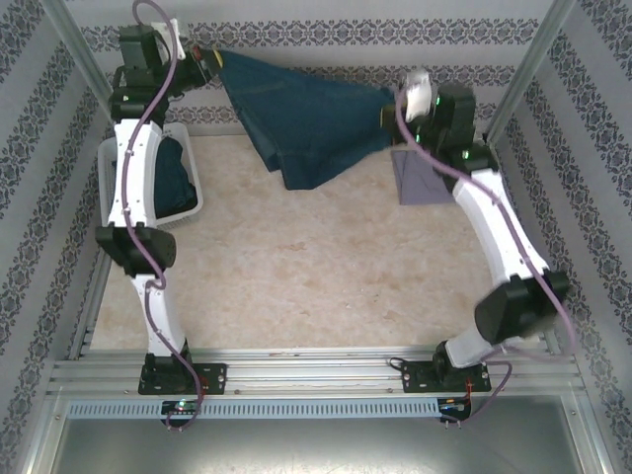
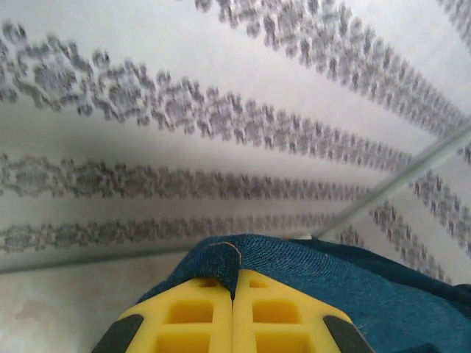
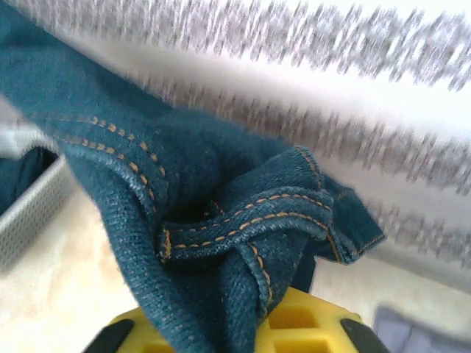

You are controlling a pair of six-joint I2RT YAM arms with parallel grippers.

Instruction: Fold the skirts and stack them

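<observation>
Teal skirt (image 1: 306,118): up in the air, folks, to the right of the basket (image 1: 197,197) and above it, strung between both arms. The top edge runs from one end effector to the other, and the middle sags in a point towards the desk (image 1: 316,286). Whether that tip touches down, I cannot tell.
Left end effector (image 1: 205,59): over the basket's far end, close to the patterned wall (image 1: 326,39). Its yellow fingers (image 2: 158,334) are pressed tight together, with an edge of the teal skirt nipped in the seam between them.
Right end effector (image 1: 395,107): well to the right of the basket, at the skirt's other end. Orange-stitched denim is bunched over its yellow fingers (image 3: 302,323) and hides the gap, so clamped or merely carrying, I cannot tell.
Grey skirt (image 1: 425,178): far right of the basket, across the desk. It lies as a compact bundle just below the right end effector, partly covered by that arm.
Dark cloth (image 1: 178,178): inside the basket, heaped against its right wall and half hidden by the left arm.
Basket: white mesh, sitting at the desk's left side, with the left arm crossing over it.
Desk: a pale marbled top, carrying the basket on the left and the grey skirt opposite.
</observation>
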